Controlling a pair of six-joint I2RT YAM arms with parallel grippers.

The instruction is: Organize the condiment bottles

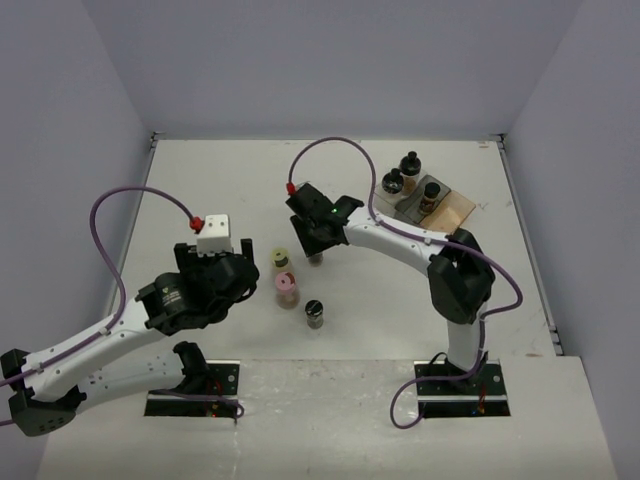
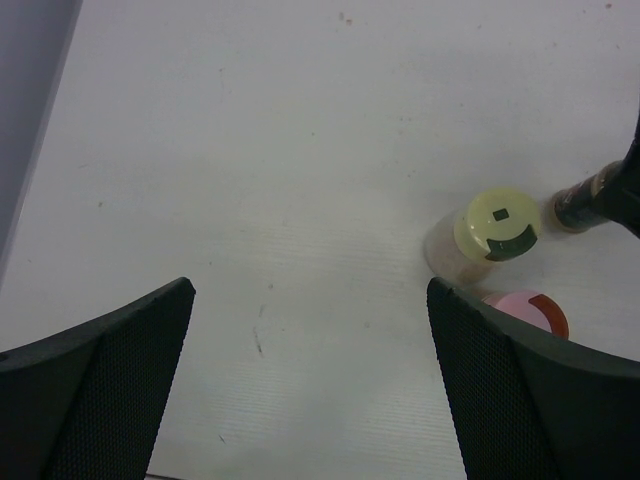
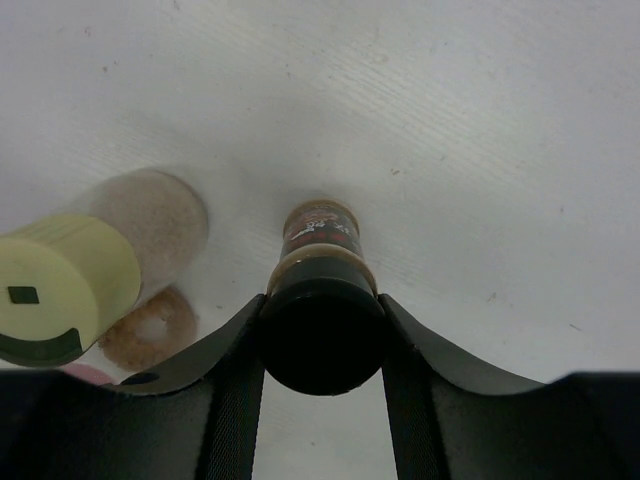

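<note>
My right gripper is shut on the cap of an upright dark-capped jar mid-table; the right wrist view shows the fingers pressed on both sides of that jar. Whether its base touches the table I cannot tell. Just left of it stands the pale-yellow-capped jar. The pink-capped jar and another dark-capped jar stand nearer. My left gripper is open and empty, left of these jars.
At the back right lies the clear plastic tray with one dark-capped jar in it. Two rounder dark-capped jars stand at its far left edge. Walls close the table on three sides.
</note>
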